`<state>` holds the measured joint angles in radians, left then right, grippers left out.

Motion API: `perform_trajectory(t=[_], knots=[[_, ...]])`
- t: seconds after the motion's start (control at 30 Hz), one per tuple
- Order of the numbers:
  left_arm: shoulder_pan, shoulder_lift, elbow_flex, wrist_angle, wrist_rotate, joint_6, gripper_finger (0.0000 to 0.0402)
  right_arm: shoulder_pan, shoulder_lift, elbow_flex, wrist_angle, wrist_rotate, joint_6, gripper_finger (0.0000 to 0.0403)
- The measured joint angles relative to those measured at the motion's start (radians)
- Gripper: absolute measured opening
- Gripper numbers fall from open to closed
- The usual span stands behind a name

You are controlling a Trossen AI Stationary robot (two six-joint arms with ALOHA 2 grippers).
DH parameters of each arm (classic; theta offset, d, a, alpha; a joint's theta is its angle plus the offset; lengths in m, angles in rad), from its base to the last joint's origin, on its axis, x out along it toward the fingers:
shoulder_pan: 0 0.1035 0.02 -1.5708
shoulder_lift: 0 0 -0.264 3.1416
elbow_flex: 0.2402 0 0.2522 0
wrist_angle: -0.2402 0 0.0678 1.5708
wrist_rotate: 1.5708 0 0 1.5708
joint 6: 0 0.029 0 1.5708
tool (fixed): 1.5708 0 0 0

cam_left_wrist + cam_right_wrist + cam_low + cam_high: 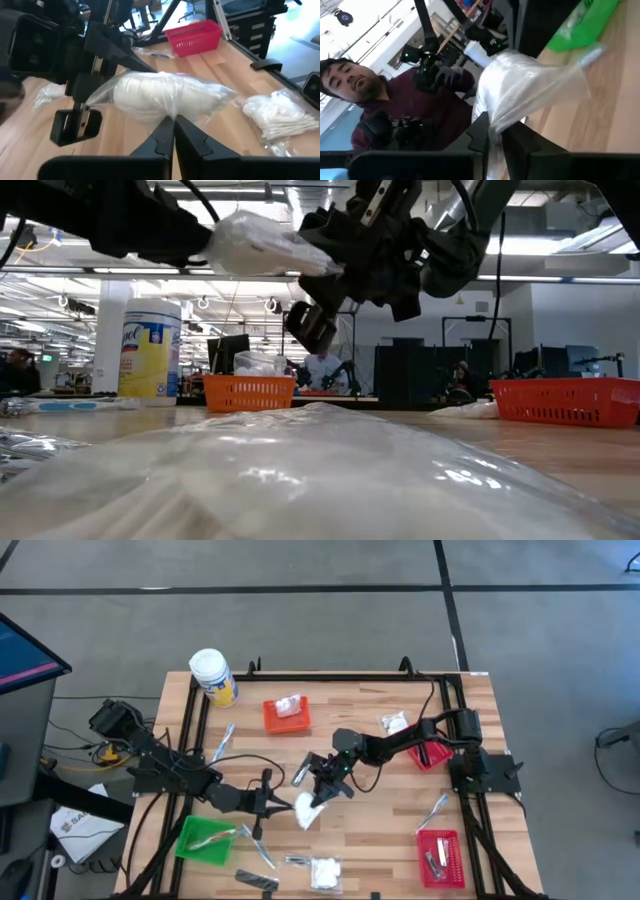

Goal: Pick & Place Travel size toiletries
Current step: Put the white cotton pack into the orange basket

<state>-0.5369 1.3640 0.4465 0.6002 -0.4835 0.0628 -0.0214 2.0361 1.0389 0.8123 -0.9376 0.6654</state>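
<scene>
The left gripper [174,131] has its fingers pressed tight together on one end of a white lumpy packet [307,808], holding it up off the table [380,830] so the other arm can reach it. The right gripper [496,131] has its fingers pinched narrow on the clear wrap at the other end, so the packet hangs between the two sets of fingers. It looks like a hand-over from one arm to the other.

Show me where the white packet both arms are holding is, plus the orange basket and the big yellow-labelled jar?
white packet [150,97]: left wrist view, on its bulging white middle.
orange basket [272,718]: high view, on its left wall.
yellow-labelled jar [150,355]: low view, on the label's middle.
</scene>
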Motion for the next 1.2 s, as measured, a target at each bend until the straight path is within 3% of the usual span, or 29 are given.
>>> perform_trajectory(t=[0.2, 0.57, 0.77, 0.93, 1.2], knots=[[0.001, 0.0, -0.003, -0.004, -0.034, -0.026, 0.0042, 0.001, 0.0, 0.0, -0.103, -0.008, -0.06, 0.0037], [0.001, -0.035, -0.003, -0.006, -0.097, -0.116, 0.0162, 0.0, 0.0, 0.0, -0.158, -0.034, -0.079, 0.0033], [0.005, -0.097, -0.003, -0.007, -0.088, -0.284, 0.0215, -0.007, 0.0, 0.0, -0.221, -0.02, -0.127, 0.0033], [0.047, -0.112, -0.002, -0.017, 0.012, -0.419, 0.0247, -0.018, -0.054, 0.0, -0.376, 0.112, -0.224, 0.0033], [0.128, -0.075, -0.031, -0.015, 0.036, -0.489, 0.0269, 0.035, -0.234, 0.03, -0.732, 0.495, -0.44, 0.0033]])
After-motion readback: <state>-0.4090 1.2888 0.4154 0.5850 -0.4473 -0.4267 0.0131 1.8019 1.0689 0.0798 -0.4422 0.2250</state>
